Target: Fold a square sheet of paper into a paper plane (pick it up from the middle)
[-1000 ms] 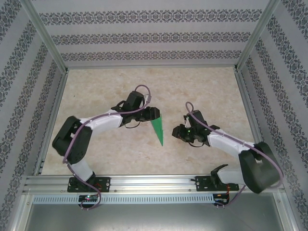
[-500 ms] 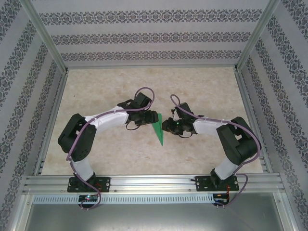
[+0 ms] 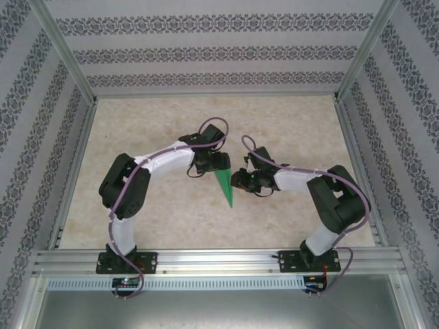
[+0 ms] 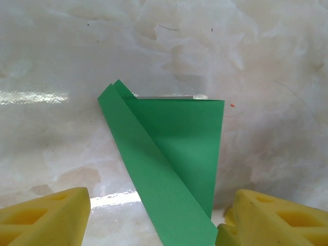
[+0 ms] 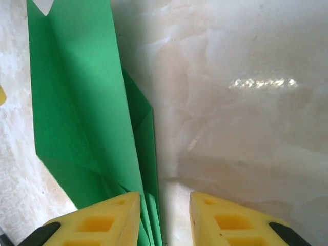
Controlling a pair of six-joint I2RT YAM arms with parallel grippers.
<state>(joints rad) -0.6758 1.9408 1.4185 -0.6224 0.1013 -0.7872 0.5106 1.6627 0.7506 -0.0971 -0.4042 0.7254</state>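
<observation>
The green paper, folded into a narrow pointed paper plane (image 3: 225, 186), lies on the table between the two arms with its tip toward the near edge. My left gripper (image 3: 219, 166) hovers over its wide end. In the left wrist view the paper plane (image 4: 177, 148) runs between the yellow fingers (image 4: 48, 218), and the left gripper (image 4: 154, 228) stands wide open. My right gripper (image 3: 237, 180) sits against the plane's right edge. In the right wrist view the right gripper (image 5: 164, 220) is open, and the layered edge of the paper plane (image 5: 77, 102) lies in the gap beside one finger (image 5: 97, 223).
The marble-patterned table top (image 3: 288, 123) is ringed by an aluminium frame (image 3: 206, 260) and patterned walls. Both arms bend inward toward the centre, with their elbows out to the sides.
The right arm swung in from the right to the plane's edge, then held. The left arm turned, its gripper opening over the plane's wide end. The paper stayed in place.
</observation>
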